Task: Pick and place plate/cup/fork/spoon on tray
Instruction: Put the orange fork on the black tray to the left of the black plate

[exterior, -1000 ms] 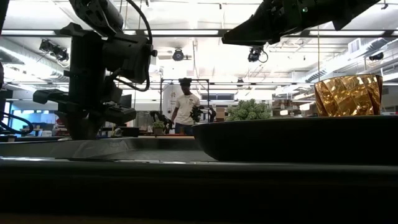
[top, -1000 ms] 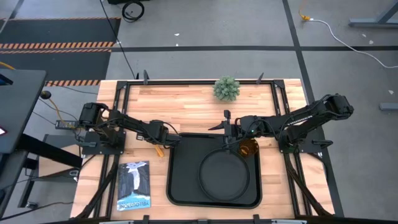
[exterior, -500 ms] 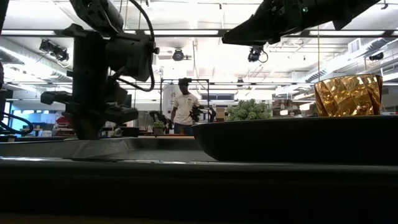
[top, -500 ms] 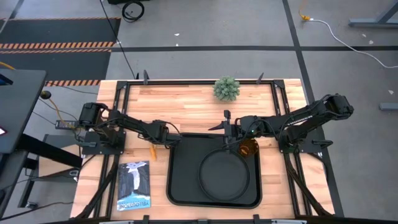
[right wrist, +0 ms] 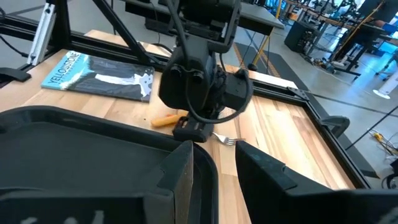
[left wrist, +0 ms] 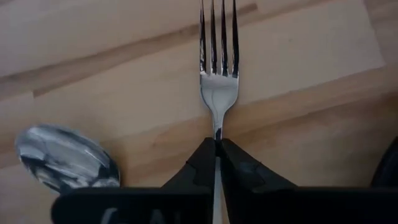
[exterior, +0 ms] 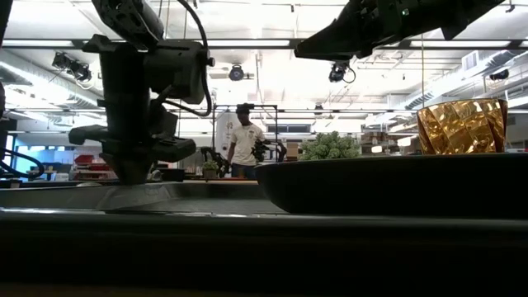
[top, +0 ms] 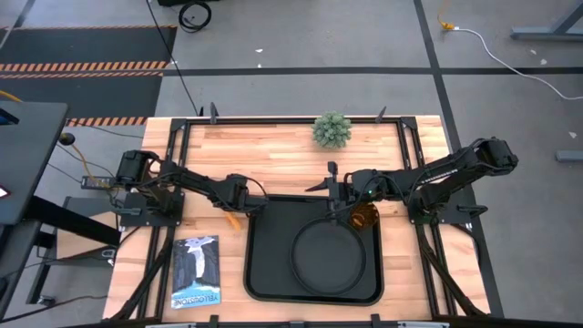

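My left gripper point(top: 241, 199) stands just left of the black tray's point(top: 269, 246) far left corner, shut on the fork point(left wrist: 217, 56). The spoon's silver bowl point(left wrist: 65, 158) lies on the wood beside the fork. An orange handle point(top: 232, 220) shows by the gripper; I cannot tell which utensil it belongs to. The round black plate point(top: 328, 255) lies in the tray. The amber cup point(top: 364, 217) stands upright in the tray's far right corner. My right gripper point(right wrist: 217, 171) hovers open over the tray's far edge, touching nothing. My left gripper pinches the fork's thin metal neck point(left wrist: 216, 127), just behind the tines, between its two fingertips point(left wrist: 202, 163). The fingers come from above, pointing down, one on each side of the neck. The handle sticks out past the gripper. I cannot tell whether the tines point(right wrist: 227, 140) are clear of the wood.
A magazine point(top: 196, 271) lies near the table's front left, left of the tray. A small green plant point(top: 332, 129) stands at the far edge. Black frame rails run along the table's sides. A person point(exterior: 245, 144) stands in the room far behind the table.
In the low view my left gripper has shifted a little toward the table's right, toward the tray. My right arm, the plate and the cup have kept still.
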You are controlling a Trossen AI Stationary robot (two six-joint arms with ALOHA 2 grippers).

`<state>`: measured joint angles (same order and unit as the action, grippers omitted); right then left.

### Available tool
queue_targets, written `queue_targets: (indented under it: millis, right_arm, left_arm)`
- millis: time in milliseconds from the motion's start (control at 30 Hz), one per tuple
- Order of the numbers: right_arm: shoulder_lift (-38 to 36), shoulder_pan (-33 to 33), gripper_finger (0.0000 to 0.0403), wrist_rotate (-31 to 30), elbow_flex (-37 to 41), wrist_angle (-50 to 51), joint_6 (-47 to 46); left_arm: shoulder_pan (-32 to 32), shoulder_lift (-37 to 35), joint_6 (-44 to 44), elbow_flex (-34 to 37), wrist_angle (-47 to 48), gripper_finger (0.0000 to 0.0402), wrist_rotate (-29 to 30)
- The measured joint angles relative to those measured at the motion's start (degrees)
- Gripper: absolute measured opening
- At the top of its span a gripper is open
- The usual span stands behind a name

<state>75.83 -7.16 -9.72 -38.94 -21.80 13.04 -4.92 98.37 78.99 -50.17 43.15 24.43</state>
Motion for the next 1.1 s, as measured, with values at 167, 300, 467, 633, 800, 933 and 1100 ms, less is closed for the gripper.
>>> queue_targets:
  millis: [167, 300, 467, 633, 800, 933, 1100]
  right_arm:
    - [0.0, 0.0, 0.0128, 0.6, 0.0, 0.0, 0.0]
    - [0.0, 0.0, 0.0128, 0.7, 0.0, -0.2, -0.2]
    - [0.0, 0.0, 0.0128, 0.9, 0.0, -0.4, -0.7]
    - [0.0, -0.2, 0.0128, 0.9, 0.0, -0.4, -0.9]
    - [0.0, -0.6, 0.0128, 0.9, 0.0, -0.4, -0.9]
    - [0.0, -1.0, 0.0128, 0.9, 0.0, -0.6, -0.6]
    - [0.0, -1.5, 0.0128, 0.9, 0.0, -1.4, -0.1]
  left_arm:
    - [0.0, 0.0, -0.3, 0.0, -0.7, 0.0023, 2.0]
    - [0.0, 0.0, -0.3, 0.0, -1.1, 0.0024, 4.1]
    - [-0.2, 0.0, -0.2, 0.0, -2.7, 0.0019, 8.5]
    - [-0.2, 0.0, -0.2, 0.0, -3.6, 0.0023, 12.4]
    - [-0.1, -0.1, -0.3, 0.0, -3.5, 0.0021, 16.5]
    - [-0.1, -0.1, -0.2, 0.0, -3.7, 0.0023, 23.3]
    - [0.0, -0.1, -1.5, 0.0, -4.6, 0.0023, 28.8]
